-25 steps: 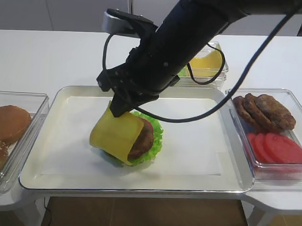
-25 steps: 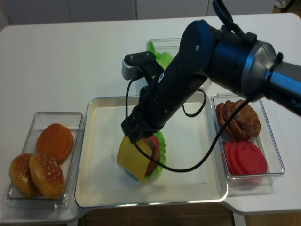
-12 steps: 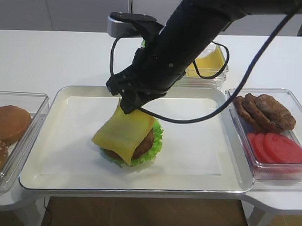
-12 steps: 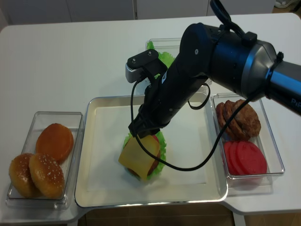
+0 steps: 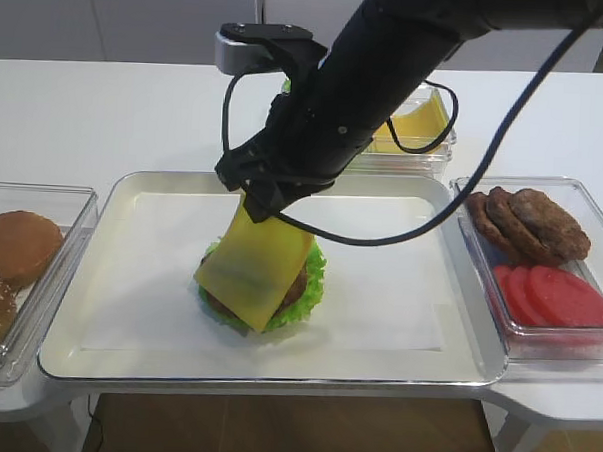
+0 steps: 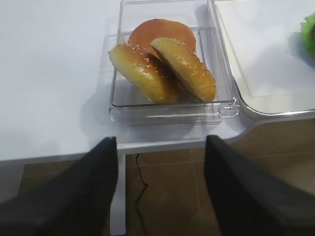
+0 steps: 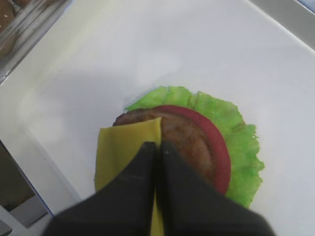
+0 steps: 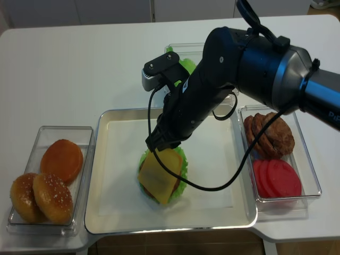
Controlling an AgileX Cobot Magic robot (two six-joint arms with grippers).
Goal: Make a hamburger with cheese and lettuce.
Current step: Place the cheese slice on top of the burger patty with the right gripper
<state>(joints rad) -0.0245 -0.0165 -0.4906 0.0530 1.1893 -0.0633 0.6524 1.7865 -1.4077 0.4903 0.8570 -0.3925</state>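
Our right gripper (image 5: 252, 206) has its fingers clamped on one corner of the cheese (image 5: 252, 266), which hangs tilted over the hamburger (image 8: 162, 178) in the middle of the tray (image 5: 395, 365). We should lower it until the slice lies flat and centred on the patty above the lettuce (image 7: 236, 142), then release. The left gripper (image 6: 160, 162) waits with fingers apart by the buns (image 6: 162, 69).

White table (image 8: 79, 64), pale wall panels (image 5: 120, 18) behind, brown floor (image 6: 162, 196) beneath, even light
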